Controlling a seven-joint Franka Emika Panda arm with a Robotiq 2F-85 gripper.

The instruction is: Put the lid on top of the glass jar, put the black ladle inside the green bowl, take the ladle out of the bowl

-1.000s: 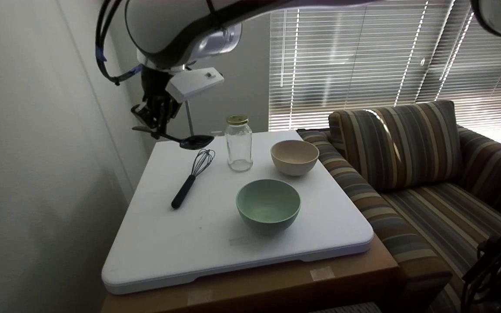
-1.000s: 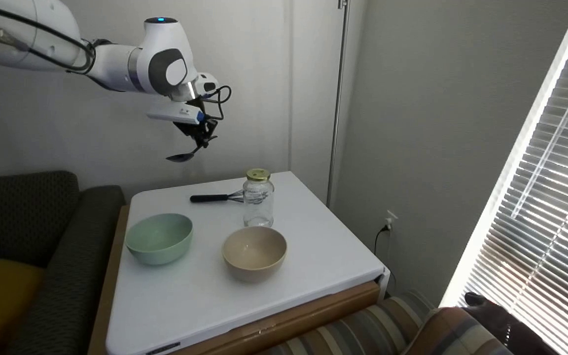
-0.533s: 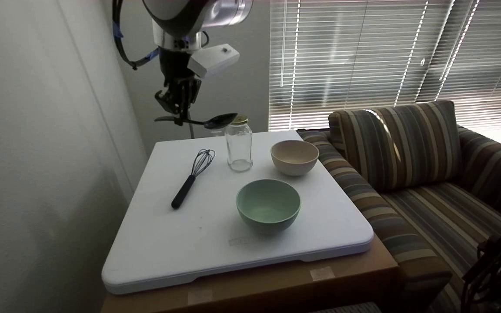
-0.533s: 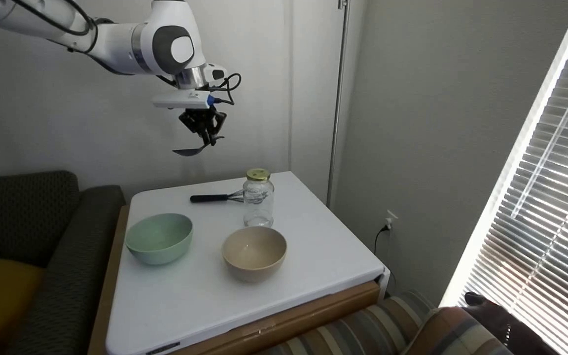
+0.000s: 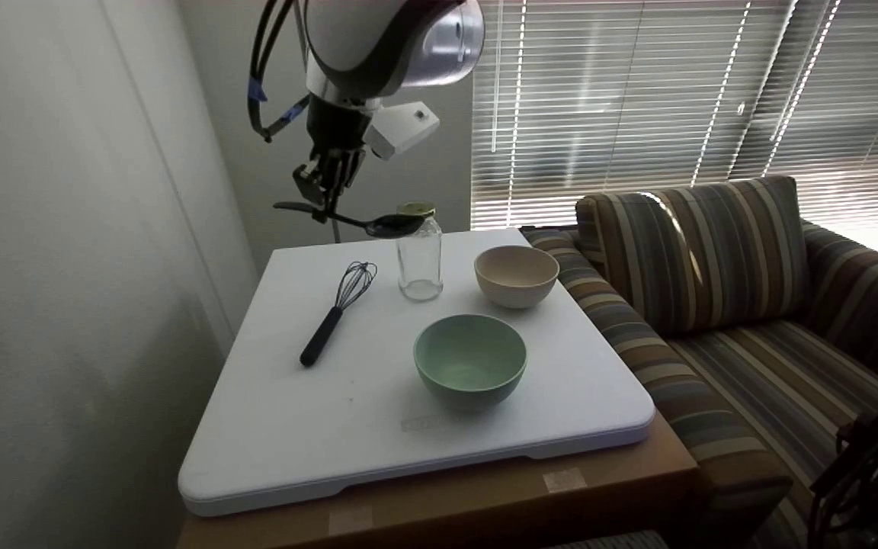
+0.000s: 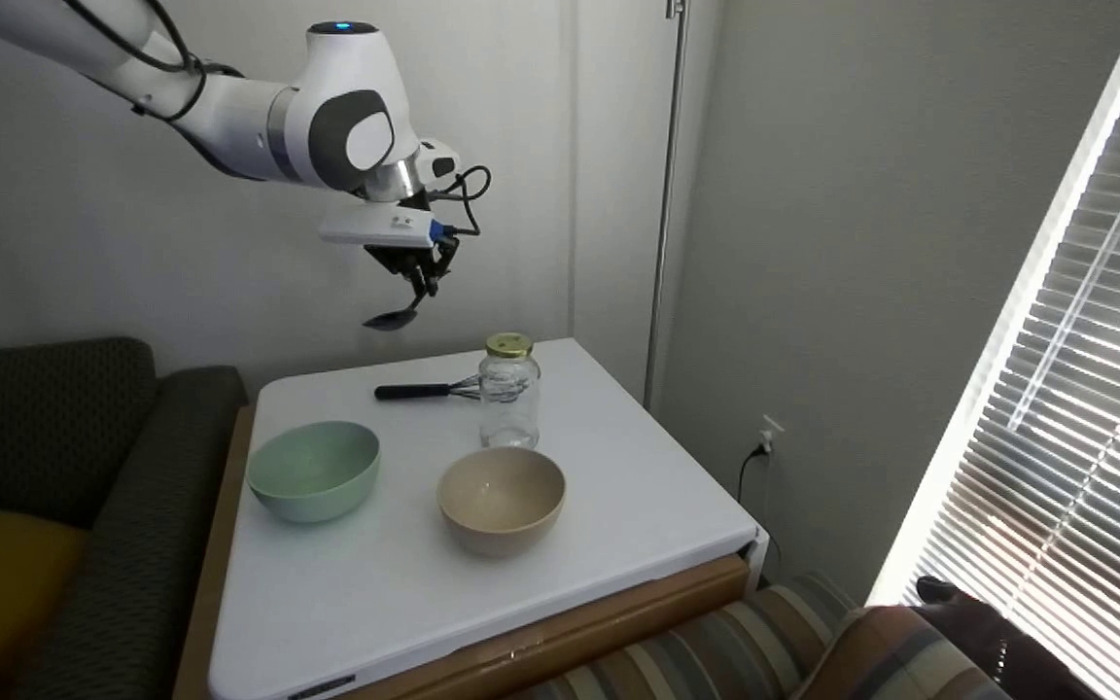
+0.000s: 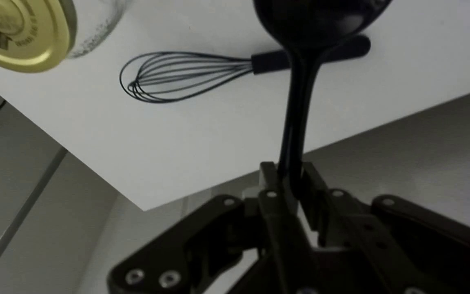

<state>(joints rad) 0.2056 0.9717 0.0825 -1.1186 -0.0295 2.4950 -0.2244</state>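
White table bears two bowls, one lidded jar; gripper holds one ladle.

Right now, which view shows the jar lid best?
The wrist view: the gold lid is largest there, markings visible, though cropped. Both exterior views show it small atop the glass jar; in an exterior view, the black ladle partly overlaps it.

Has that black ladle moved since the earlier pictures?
Yes: in an exterior view, the black ladle has shifted right. A second ago it hung left of the glass jar; now it partly covers the jar's upper part there.
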